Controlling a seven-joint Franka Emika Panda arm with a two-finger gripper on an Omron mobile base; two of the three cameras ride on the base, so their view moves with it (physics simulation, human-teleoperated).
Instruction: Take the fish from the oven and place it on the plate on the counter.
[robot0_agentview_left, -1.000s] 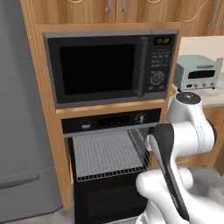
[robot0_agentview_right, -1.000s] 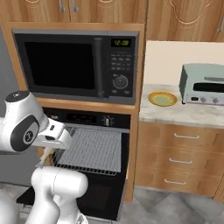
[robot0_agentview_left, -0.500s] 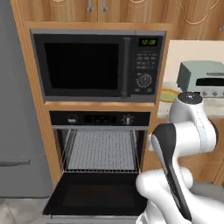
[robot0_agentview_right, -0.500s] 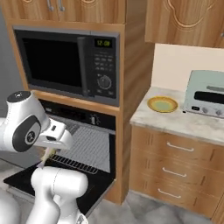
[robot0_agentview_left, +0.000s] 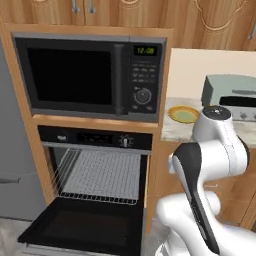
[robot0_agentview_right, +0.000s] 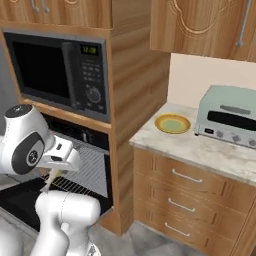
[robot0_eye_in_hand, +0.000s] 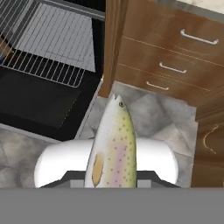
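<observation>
Pale speckled fish (robot0_eye_in_hand: 113, 151) sits clamped in the gripper (robot0_agentview_right: 51, 177), jaws partly closed on it, held above the floor beside the open oven (robot0_agentview_left: 95, 182). The yellow plate (robot0_agentview_right: 172, 123) rests on the counter (robot0_agentview_right: 200, 147).

Fish (robot0_eye_in_hand: 113, 148) hanging lengthwise from the end effector, out of the oven (robot0_agentview_left: 97, 172); oven door lying open; yellow plate (robot0_agentview_right: 172, 123) sitting bare on the table (robot0_agentview_right: 200, 150).

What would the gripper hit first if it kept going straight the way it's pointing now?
Probably the grey tiled floor in front of the wooden drawers: the gripper, holding the fish, points down there. Depth is unclear.
</observation>
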